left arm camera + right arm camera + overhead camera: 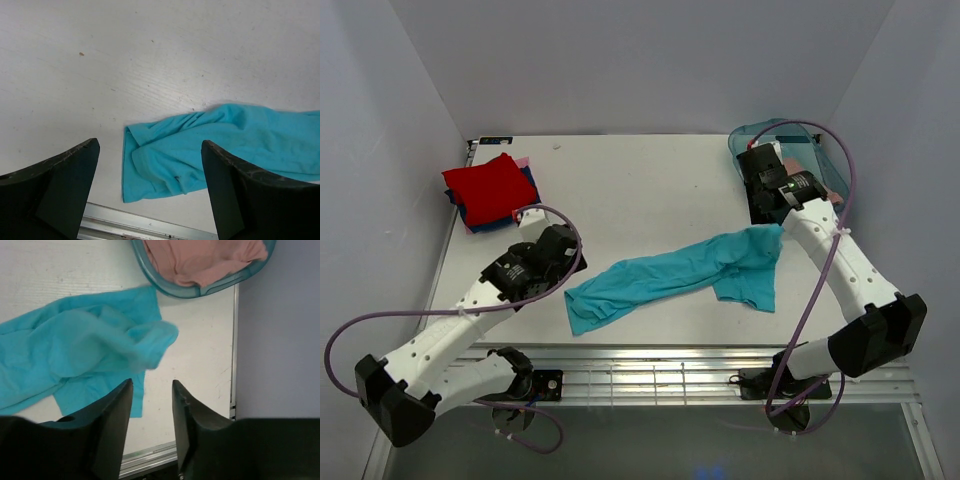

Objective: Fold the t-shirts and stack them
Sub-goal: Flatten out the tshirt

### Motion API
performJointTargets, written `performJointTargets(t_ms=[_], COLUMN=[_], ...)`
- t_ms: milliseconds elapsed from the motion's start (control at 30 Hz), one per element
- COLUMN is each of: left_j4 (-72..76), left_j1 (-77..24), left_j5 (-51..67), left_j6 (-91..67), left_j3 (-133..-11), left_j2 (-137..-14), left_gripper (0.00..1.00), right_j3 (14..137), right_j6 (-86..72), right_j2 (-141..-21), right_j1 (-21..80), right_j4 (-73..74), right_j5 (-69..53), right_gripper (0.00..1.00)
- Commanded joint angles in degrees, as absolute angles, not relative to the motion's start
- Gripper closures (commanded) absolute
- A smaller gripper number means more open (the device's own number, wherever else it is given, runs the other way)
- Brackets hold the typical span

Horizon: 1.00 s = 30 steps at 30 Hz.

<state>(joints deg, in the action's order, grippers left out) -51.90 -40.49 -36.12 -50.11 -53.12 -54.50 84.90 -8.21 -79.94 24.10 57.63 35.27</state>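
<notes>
A large teal t-shirt lies stretched and crumpled across the table's middle. My left gripper hovers open above its left end, and the cloth shows between the wide-apart fingers. My right gripper is above the shirt's right end. Its jaws stand a little apart with nothing between them, and a blurred fold of teal cloth lies just beyond the tips. A red shirt tops a stack with dark blue and pink beneath at the far left. A dusty-pink shirt lies in the tub.
A translucent teal plastic tub stands at the back right corner, close behind my right gripper; its rim shows in the right wrist view. A metal rail runs along the table's near edge. Walls close in on three sides.
</notes>
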Motion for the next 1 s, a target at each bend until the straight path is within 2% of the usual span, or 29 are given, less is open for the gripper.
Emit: performJointTargets(t_ms=[0,67,100,167,367,467,600,967], left_j4=[-50.73,-46.08,-45.27,-45.52,-52.28,-52.47,-51.77,-44.13], left_j1=[-40.69,-41.13,-41.74,-42.53,-45.61,-46.75,-48.69,-51.42], left_j5=[-32.89,-28.16,-26.73,-24.79,-20.84,-18.29,-16.61,-21.27], left_j6=[-53.1,-51.16,-50.8,-49.84,-54.83,-59.04,-62.65,-65.13], left_j3=[-55.81,-55.9,-55.9,-55.99,-53.36,-48.88,-44.57,-40.17], left_j2=[-56.86,-57.83,-59.31,-61.51,-63.81,-62.84,-64.24,-68.9], left_gripper=[0.08,0.19,0.27,0.32,0.34,0.39,0.4,0.4], right_j3=[83.85,81.84,81.13,79.81,74.63,73.74,73.92,72.16], right_j6=[-9.93,-8.8,-8.44,-8.35,-9.93,-10.72,-11.69,-12.66], right_j2=[-78.23,-74.72,-73.58,-71.46,-66.8,-65.66,-66.09,-65.39], right_j1=[24.08,24.17,24.17,24.17,24.17,24.17,24.17,24.17], right_j4=[52.92,50.2,49.49,50.09,52.56,52.65,52.82,52.21], right_j5=[34.19,31.48,30.42,28.57,26.19,24.35,22.77,21.45], right_gripper=[0.54,0.45,0.44,0.4,0.4,0.4,0.4,0.39])
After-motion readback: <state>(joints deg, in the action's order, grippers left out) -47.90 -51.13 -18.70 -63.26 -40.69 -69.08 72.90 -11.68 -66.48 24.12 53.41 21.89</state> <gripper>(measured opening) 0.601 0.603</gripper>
